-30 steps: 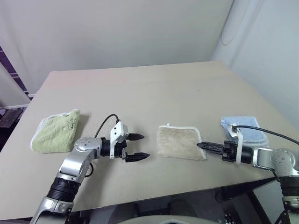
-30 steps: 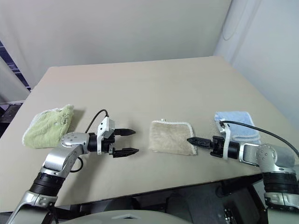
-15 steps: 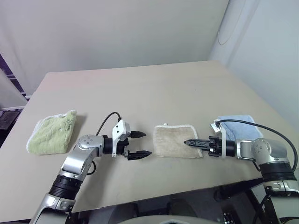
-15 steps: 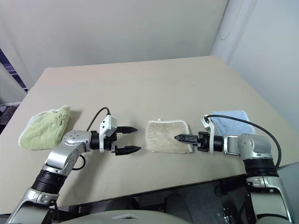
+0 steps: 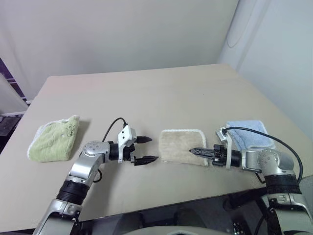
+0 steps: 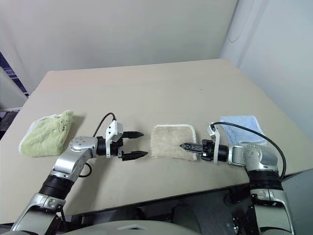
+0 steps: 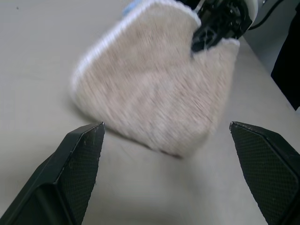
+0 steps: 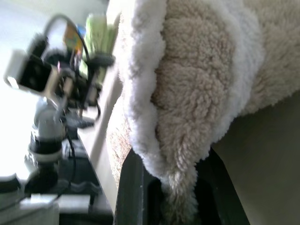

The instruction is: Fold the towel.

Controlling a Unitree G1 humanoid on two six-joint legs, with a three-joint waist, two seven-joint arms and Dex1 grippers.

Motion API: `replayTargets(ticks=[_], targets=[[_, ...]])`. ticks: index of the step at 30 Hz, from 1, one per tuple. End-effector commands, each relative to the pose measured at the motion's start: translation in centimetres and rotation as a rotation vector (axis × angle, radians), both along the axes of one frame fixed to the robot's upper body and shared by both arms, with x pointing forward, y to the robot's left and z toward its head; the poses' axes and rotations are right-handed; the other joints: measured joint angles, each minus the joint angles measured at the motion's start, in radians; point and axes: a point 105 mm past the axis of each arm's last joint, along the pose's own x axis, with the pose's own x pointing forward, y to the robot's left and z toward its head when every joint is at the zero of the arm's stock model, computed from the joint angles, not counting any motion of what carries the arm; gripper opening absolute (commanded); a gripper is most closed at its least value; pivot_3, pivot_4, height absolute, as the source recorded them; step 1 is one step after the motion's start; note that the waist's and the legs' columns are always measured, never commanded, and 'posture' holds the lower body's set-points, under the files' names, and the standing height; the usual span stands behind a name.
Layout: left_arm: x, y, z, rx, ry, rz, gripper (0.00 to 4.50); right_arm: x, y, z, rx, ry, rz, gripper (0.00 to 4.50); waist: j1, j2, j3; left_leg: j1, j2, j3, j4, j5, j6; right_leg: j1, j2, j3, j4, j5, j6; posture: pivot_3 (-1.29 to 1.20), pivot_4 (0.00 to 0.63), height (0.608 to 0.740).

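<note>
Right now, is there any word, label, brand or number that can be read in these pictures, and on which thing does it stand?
None can be read.
Beige towel: no print shows.
Green towel: none.
Blue towel: none.
Table: plain.

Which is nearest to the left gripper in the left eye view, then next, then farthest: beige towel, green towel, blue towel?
From the left gripper:
1. Beige towel, just to its right, at table centre.
2. Green towel, on the table's left side.
3. Blue towel, far right, near the table edge.
</note>
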Motion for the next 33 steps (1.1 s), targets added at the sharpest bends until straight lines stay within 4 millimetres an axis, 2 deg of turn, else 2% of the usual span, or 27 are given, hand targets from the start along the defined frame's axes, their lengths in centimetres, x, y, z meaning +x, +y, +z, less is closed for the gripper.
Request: replayTargets(ticks=[1,3,5,7,10,12,16,21,26,33], targets=[[0.7,-0.6,1.2,-0.013,-0.055,-0.020,4.50,1.3,-2.8,5.5,0.075,-0.236,-0.228,0.01,0.006,0.004,0.001,-0.001,0.000,0.001,0.000,0.000,0.000,-0.001,0.000,0.000,0.000,0.000,0.000,0.00,0.000,0.740],[0.8,-0.9,1.2,-0.015,-0.054,-0.024,4.50,1.3,-4.2,6.9,0.082,-0.305,-0.363,0.01,0.009,0.004,0.001,-0.001,0.000,0.000,0.000,0.001,0.002,-0.001,0.000,0.000,0.000,-0.001,0.001,0.00,0.000,0.740],[1.0,-1.1,0.9,-0.013,-0.049,-0.035,4.50,0.9,-6.5,8.5,0.117,-0.372,-0.571,0.01,0.008,0.004,0.000,-0.002,0.000,0.000,-0.001,0.002,0.003,-0.001,0.001,0.000,0.000,-0.002,0.004,0.00,0.000,0.740],[1.1,-1.5,0.9,-0.022,-0.039,-0.046,4.50,-0.1,-8.5,9.7,0.153,-0.421,-0.748,0.01,0.008,0.004,0.001,-0.002,0.000,0.001,-0.002,0.002,0.003,-0.001,0.001,0.000,-0.002,-0.003,0.005,0.00,0.000,0.740],[1.4,-2.1,0.9,-0.038,-0.022,-0.064,4.50,-1.8,-10.3,10.8,0.207,-0.445,-0.909,0.01,0.005,0.004,0.001,-0.002,-0.001,0.002,-0.005,0.002,0.003,-0.002,0.000,0.001,-0.002,-0.004,0.006,0.00,0.000,0.740],[1.5,-2.5,0.7,-0.030,-0.022,-0.081,4.50,-2.5,-11.8,10.3,0.171,-0.416,-1.028,0.01,0.002,0.004,0.001,-0.002,-0.001,0.003,-0.006,0.002,0.003,-0.002,0.000,0.002,-0.002,-0.004,0.006,0.00,0.000,0.740],[1.4,-3.1,0.7,-0.040,-0.011,-0.113,4.50,-3.7,-14.5,7.3,0.108,-0.285,-1.206,0.01,-0.003,0.005,0.000,0.000,-0.001,0.003,-0.006,0.002,0.003,-0.001,0.000,0.003,-0.002,-0.004,0.006,0.00,0.000,0.740],[1.5,-3.4,0.8,-0.045,-0.006,-0.124,4.50,-4.2,-15.1,5.4,0.111,-0.213,-1.241,0.01,-0.006,0.010,0.001,0.000,0.000,0.003,-0.006,0.002,0.003,-0.002,0.000,0.004,-0.002,-0.004,0.005,0.00,0.000,0.740],[1.4,-3.6,0.9,-0.046,-0.006,-0.124,4.50,-3.7,-15.2,4.8,0.110,-0.196,-1.238,0.01,-0.005,0.011,0.001,0.000,0.000,0.003,-0.007,0.002,0.003,-0.002,0.000,0.004,-0.003,-0.004,0.005,0.00,0.000,0.740],[0.8,-3.1,0.7,-0.022,0.003,-0.117,4.50,-3.1,-15.3,2.8,0.077,-0.116,-1.214,0.01,-0.003,0.011,0.001,0.000,-0.001,0.004,-0.012,0.002,0.004,-0.004,0.001,0.005,-0.004,-0.005,0.005,0.00,0.000,0.740]])
